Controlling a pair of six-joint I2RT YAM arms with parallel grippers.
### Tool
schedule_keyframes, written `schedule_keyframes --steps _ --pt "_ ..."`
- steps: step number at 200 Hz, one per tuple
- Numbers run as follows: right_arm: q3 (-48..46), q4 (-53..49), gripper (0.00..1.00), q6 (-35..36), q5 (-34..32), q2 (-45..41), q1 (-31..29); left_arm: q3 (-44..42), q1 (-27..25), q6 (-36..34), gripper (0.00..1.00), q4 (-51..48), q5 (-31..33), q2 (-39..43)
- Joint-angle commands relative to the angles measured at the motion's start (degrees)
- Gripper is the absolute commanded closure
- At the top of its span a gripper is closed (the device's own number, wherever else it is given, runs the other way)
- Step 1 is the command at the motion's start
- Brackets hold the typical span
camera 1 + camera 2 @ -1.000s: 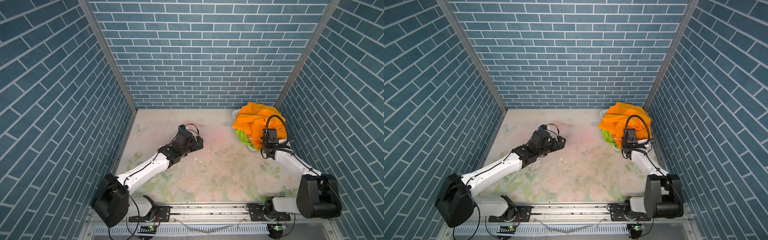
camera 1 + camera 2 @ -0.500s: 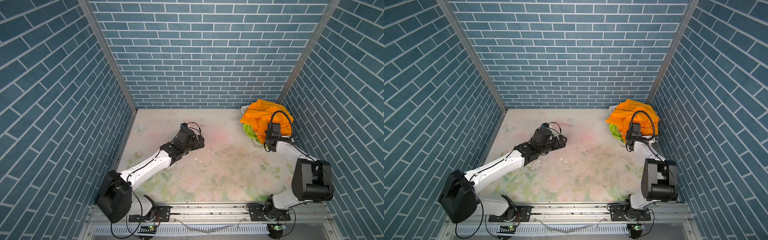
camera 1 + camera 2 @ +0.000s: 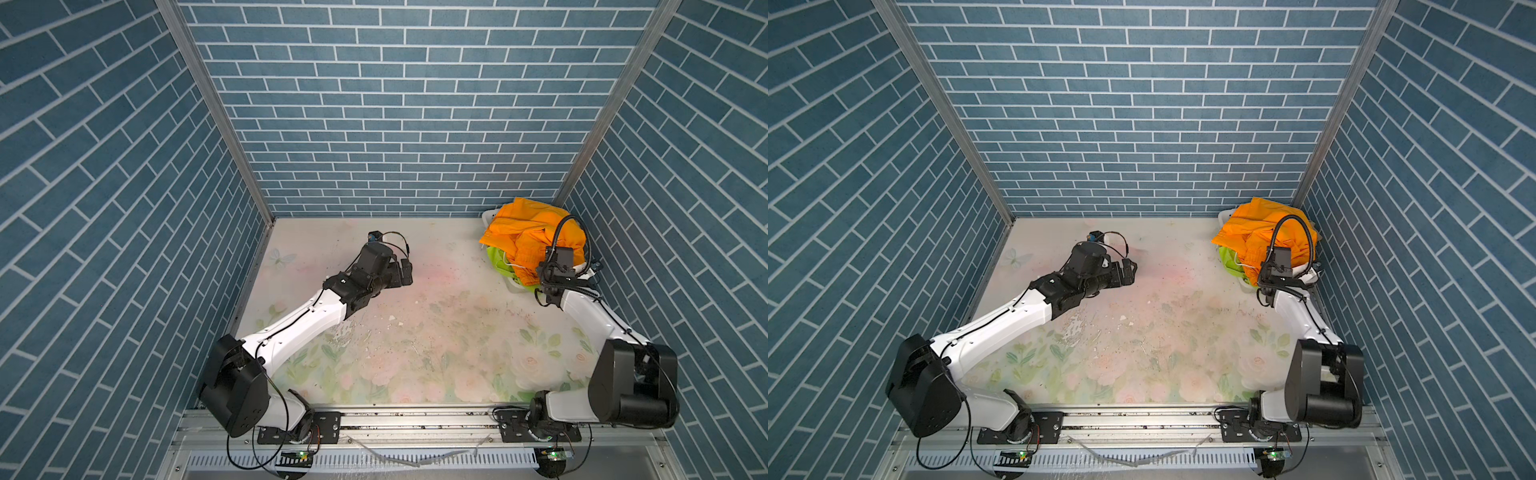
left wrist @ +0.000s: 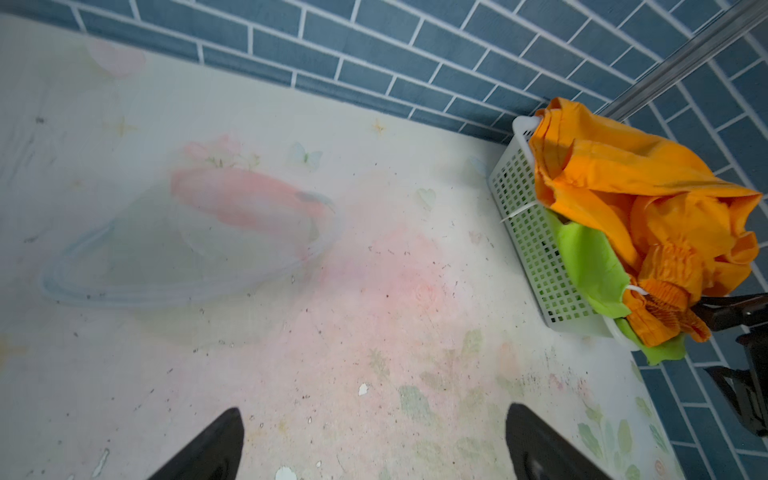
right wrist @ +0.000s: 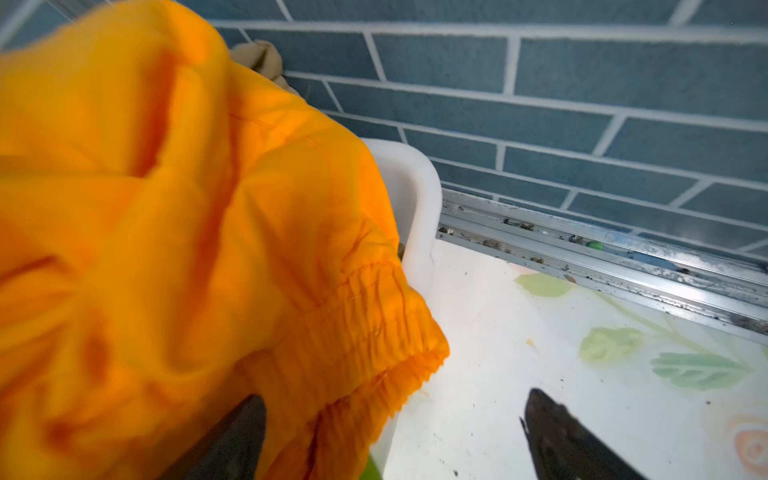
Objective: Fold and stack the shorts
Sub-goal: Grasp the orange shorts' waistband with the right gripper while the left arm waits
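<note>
Shut a second ago, the right gripper (image 5: pixel 395 397) is now opened wide. The orange shorts (image 3: pixel 523 230), heaped over the white basket (image 4: pixel 536 257), are seen just ahead of it; the left gripper (image 4: pixel 374 409), also wide, is kept well apart.

Blue brick-patterned walls (image 3: pixel 407 104) enclose a pale floral tabletop (image 3: pixel 436 345).
</note>
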State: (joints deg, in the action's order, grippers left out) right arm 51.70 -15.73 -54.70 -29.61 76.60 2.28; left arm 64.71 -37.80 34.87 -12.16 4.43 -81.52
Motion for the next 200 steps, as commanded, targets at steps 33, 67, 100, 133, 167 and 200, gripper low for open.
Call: schedule_keyframes --steps 33,67,100,133,167,200 --pt "1.30 -0.66 0.01 18.70 7.80 -9.96 -0.13 8.96 -0.29 -5.56 0.00 0.13 -1.42 -4.13" --pt "11.10 -3.17 0.01 25.79 18.44 3.13 0.53 16.78 -0.17 -4.83 0.00 -4.34 -10.76 -10.69" --pt "16.50 -1.69 0.01 27.63 25.86 13.39 0.81 16.36 -0.17 -3.92 0.00 -3.18 -15.49 -12.74" --pt "17.20 -1.53 0.46 27.60 30.06 17.82 0.79 13.13 -0.11 -4.44 0.00 -2.62 -14.85 -11.66" --pt "14.98 -0.70 0.90 27.30 29.23 12.58 0.81 11.29 -0.12 -5.68 0.00 -2.25 -13.56 -10.07" --pt "19.57 -5.98 0.94 29.48 28.77 6.97 0.80 12.80 -0.08 -6.05 0.00 -3.67 -13.56 -10.32"
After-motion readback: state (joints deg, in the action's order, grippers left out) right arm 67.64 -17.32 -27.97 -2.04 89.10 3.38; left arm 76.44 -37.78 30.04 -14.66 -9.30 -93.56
